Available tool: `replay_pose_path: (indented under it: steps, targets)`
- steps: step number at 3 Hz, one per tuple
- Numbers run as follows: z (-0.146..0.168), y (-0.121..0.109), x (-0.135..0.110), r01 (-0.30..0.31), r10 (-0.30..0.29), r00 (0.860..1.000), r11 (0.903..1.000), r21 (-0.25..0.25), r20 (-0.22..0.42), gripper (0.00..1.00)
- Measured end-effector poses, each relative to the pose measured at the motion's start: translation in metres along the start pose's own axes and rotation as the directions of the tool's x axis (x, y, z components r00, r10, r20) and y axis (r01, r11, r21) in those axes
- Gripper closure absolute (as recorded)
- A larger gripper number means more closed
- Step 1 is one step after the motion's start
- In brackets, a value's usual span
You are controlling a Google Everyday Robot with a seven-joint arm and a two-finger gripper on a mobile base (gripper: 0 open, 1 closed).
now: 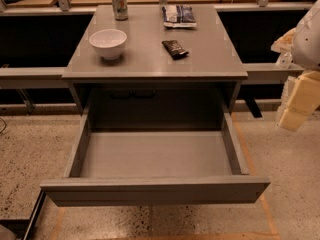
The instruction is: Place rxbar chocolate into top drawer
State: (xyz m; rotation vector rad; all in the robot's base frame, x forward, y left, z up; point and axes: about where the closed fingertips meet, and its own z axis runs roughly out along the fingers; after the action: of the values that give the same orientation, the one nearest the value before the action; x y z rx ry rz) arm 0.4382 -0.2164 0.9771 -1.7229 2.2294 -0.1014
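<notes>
Grey and shallow, the wide top drawer (155, 154) is found pulled open nearest, with nothing inside. At the right edge the cream-coloured gripper (300, 101) is held beside the table; it is fully open. Farther off, the small dark-wrapped rxbar chocolate (175, 49) lies ungrasped on the grey table (150, 64). Pick-up and placing are judged still to be done.

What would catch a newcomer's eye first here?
The drawer stands pulled wide open toward the camera, below the table, its grey inside bare. On top sit a white bowl at the left, a can and a bag at the back, and the small dark bar near the middle. The robot's pale tool hangs at the right edge, beside the table and touching nothing.
</notes>
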Motion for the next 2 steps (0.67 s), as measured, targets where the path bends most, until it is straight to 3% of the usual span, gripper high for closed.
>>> replay_pose_path:
  steps: [1,2]
  targets:
    - [0.0,0.0,0.0,0.0,0.0,1.0,1.0,0.0,0.0,0.0]
    - [0.0037,-0.0076,-0.0061,-0.098,0.097,0.992,0.9951,0.009,0.084,0.0]
